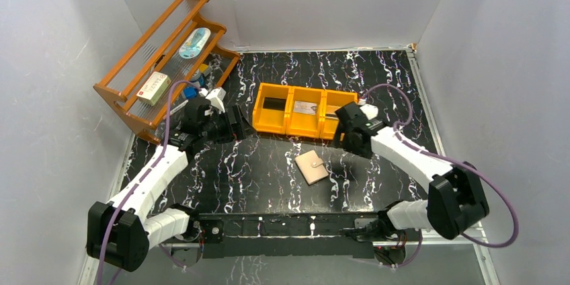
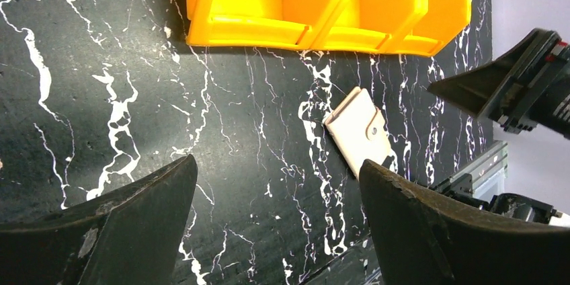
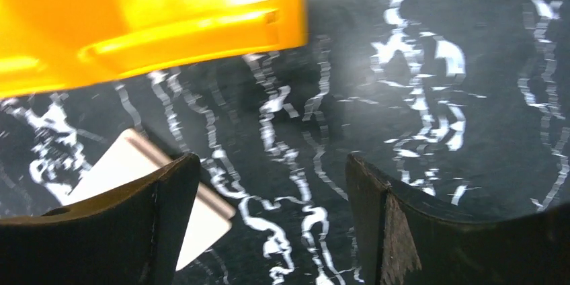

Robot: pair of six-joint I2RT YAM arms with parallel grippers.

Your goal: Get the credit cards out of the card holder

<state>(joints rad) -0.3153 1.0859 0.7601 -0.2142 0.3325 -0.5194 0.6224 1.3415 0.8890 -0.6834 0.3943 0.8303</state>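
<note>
Lying closed and flat on the black, white-veined marble-pattern bench (image 1: pixel 255 171), the small beige-tan folding card holder (image 1: pixel 312 167) has its little tab snapped shut. It sits just in front of the orange plastic three-compartment tray (image 1: pixel 289 130) without touching it, with bare bench showing all round its four edges. The left tool (image 1: pixel 236 125) is off to its left by the tray's left end, with its black fingers spread wide and nothing between them. The right tool (image 1: pixel 344 124) is at the tray's right end, also spread and empty. In its wrist view the card holder (image 3: pixel 128 164) peeks out from behind one finger (image 3: pixel 134 231).

Count: one card holder, one tray, two tools. The tray's left compartment holds one dark flat piece and the middle one holds one pale piece. The right compartment is partly hidden by the right tool. One orange-brown wooden rack (image 1: pixel 109 90) fills the far left corner against the white walls, well apart from the card holder.
</note>
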